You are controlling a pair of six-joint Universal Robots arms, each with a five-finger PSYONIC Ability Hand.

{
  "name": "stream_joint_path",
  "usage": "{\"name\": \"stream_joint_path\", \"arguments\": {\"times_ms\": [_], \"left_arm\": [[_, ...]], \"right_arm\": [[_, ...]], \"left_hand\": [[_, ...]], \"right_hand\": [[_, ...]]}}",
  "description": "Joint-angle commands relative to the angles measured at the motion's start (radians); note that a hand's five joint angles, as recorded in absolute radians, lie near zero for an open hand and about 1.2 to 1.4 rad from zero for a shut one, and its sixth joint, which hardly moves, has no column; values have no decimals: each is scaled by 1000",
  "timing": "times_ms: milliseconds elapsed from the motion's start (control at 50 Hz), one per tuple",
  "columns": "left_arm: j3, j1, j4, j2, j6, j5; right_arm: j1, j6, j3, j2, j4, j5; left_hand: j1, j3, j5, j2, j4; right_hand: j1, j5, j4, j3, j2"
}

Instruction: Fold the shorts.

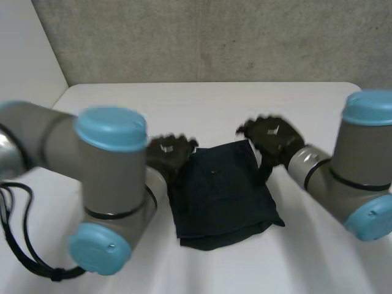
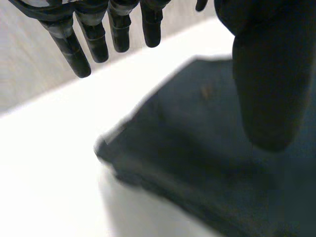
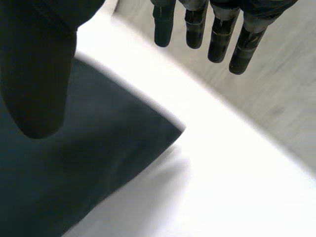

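The dark navy shorts (image 1: 220,193) lie folded into a compact bundle in the middle of the white table (image 1: 208,104). My left hand (image 1: 168,152) hovers just above the bundle's left far corner, fingers (image 2: 81,47) straight and apart from the cloth (image 2: 197,148), thumb (image 2: 269,84) over it. My right hand (image 1: 272,136) hangs above the bundle's right far corner, fingers (image 3: 217,34) straight, thumb (image 3: 37,74) above the shorts (image 3: 74,168). Neither hand holds anything.
A grey wall (image 1: 214,37) rises behind the table's far edge. Bare tabletop surrounds the bundle. My left arm's elbow (image 1: 104,190) sits low at the near left, my right arm (image 1: 361,177) at the right.
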Motion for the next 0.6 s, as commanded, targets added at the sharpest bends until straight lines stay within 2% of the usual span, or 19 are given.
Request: {"name": "stream_joint_path", "arguments": {"times_ms": [20, 40, 80, 120, 200, 280, 340, 500, 540, 600], "left_arm": [[8, 71, -1, 295, 13, 9], [22, 126, -12, 352, 13, 9], [40, 176, -37, 395, 13, 14], [69, 250, -107, 435, 13, 38], [97, 330, -242, 457, 12, 112], [79, 339, -288, 461, 12, 162], [38, 341, -285, 498, 13, 167], [-12, 339, -196, 527, 12, 161], [-21, 339, -181, 530, 12, 161], [-36, 339, -150, 541, 12, 161]], "right_arm": [[-27, 126, 14, -263, -75, 120], [-33, 131, 11, -284, -67, 143], [-51, 128, -9, -342, -12, 201], [-58, 120, -30, -364, 36, 221], [-64, 115, -63, -377, 117, 231], [-64, 118, -58, -380, 126, 228], [-64, 118, -50, -383, 126, 226], [-56, 125, -32, -381, 120, 215], [-55, 125, -24, -380, 109, 202], [-49, 114, 3, -369, 68, 130]], "left_hand": [[16, 8, -15, 5, 2], [30, 22, 0, 20, 17], [62, 54, 32, 52, 49], [92, 84, 61, 81, 78], [69, 60, 38, 58, 55], [45, 37, 14, 35, 32], [13, 5, -18, 2, -1], [-5, -13, -36, -15, -18], [-5, -13, -36, -15, -18], [-5, -13, -36, -15, -18]], "right_hand": [[-8, -67, -63, -25, -40], [-8, -67, -63, -25, -40], [-8, -67, -63, -25, -40], [-8, -67, -63, -25, -40], [-8, -67, -63, -25, -40], [-8, -67, -63, -25, -40], [-8, -67, -63, -25, -40], [-8, -67, -63, -25, -40], [-8, -67, -63, -25, -40], [-8, -67, -63, -25, -40]]}}
